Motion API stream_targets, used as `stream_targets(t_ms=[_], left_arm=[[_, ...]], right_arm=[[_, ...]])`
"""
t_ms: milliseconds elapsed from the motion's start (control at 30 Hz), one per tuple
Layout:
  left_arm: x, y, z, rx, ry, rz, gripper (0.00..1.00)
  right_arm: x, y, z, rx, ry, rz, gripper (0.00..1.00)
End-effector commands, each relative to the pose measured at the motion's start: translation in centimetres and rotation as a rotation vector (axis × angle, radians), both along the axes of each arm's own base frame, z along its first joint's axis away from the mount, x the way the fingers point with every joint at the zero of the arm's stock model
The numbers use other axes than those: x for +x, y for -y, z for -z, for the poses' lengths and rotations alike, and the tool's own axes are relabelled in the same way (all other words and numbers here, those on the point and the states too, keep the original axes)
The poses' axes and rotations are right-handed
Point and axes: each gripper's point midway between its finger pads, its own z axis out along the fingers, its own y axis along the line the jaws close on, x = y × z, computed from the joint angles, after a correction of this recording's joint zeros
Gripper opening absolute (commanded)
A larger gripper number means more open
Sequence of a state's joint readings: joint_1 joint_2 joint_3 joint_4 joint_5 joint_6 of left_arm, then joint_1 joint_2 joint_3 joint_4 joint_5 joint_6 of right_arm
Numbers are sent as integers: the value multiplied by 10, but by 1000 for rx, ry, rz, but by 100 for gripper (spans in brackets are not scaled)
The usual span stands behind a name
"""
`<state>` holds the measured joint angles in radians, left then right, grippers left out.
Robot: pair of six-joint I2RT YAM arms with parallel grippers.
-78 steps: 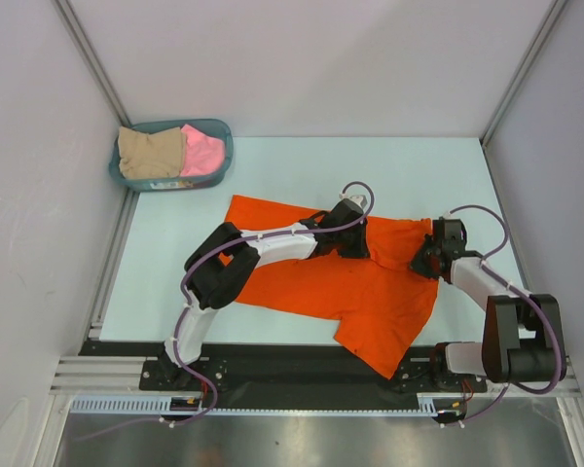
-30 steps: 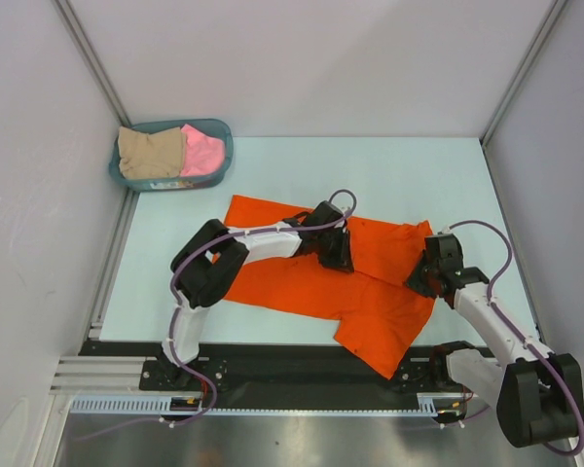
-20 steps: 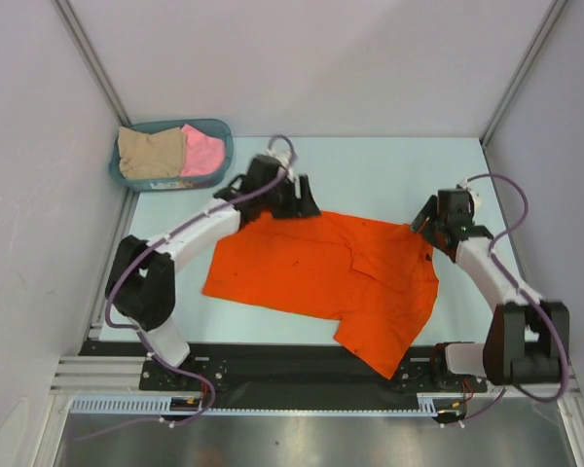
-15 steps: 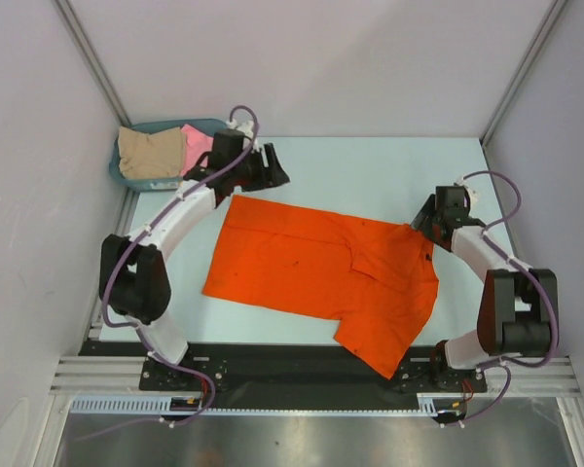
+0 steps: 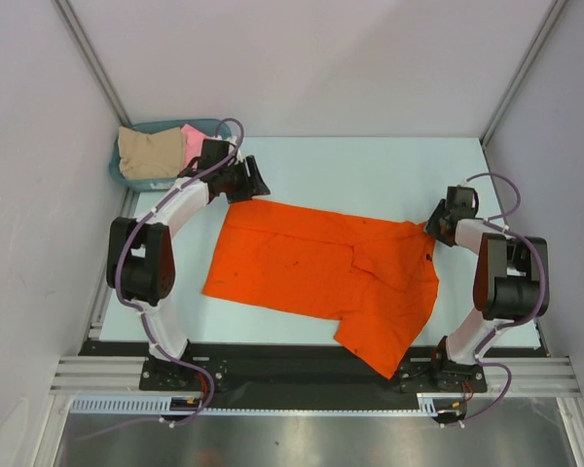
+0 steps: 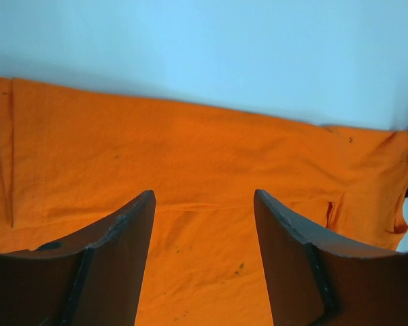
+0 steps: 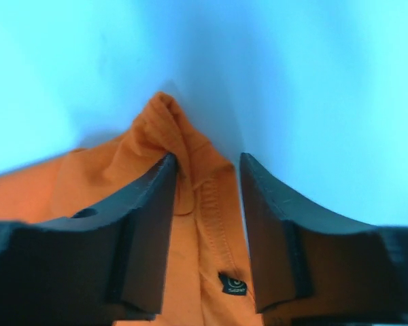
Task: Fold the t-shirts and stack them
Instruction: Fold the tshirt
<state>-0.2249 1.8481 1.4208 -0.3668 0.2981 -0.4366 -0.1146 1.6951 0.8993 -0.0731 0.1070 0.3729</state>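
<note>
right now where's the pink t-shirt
In the top view the pink t-shirt lies in the teal basket at the table's far left corner, right of the beige t-shirt, with the left gripper close by on its right.

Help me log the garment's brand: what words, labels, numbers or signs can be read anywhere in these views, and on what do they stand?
Black tag on the orange t-shirt: a pale ring-shaped mark with tiny lettering beneath it, too small and blurred to read.
No other text, number or sign can be read in any view.
</note>
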Motion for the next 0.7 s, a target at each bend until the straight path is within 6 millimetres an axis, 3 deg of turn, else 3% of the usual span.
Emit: stream_targets(t_ms=[0,33,67,133,167,200,400,500,533,600,667], left_arm=[[11,-3,-15,-51,51,-4,66],[13,-6,-12,-53,43,-16,66],[14,-8,-11,-54,39,-24,67],[17,-14,-9,-56,30,-49,68],[18,-17,-7,-50,25,-63,69],[19,-18,-6,-50,24,-71,69],[30,-27,0,-26,27,-112,66],[32,-30,0,-29,35,-133,65],[33,-33,-1,-23,43,-144,65],[36,-36,-3,-14,64,-156,66],[38,-39,-7,-2,82,-162,66]], right_arm=[[21,-3,-14,3,72,-32,45],[22,-2,-15,6,76,-24,39],[26,-3,-18,15,85,-29,26],[28,-9,-10,33,57,-59,15],[37,-8,-16,32,69,-61,3],[38,-8,-8,34,45,-58,0],[76,7,-18,-23,100,-6,0],[110,18,-36,-64,168,23,0],[131,22,-57,-80,218,31,0],[150,24,-48,-91,207,17,0],[177,29,-56,-106,230,21,0]])
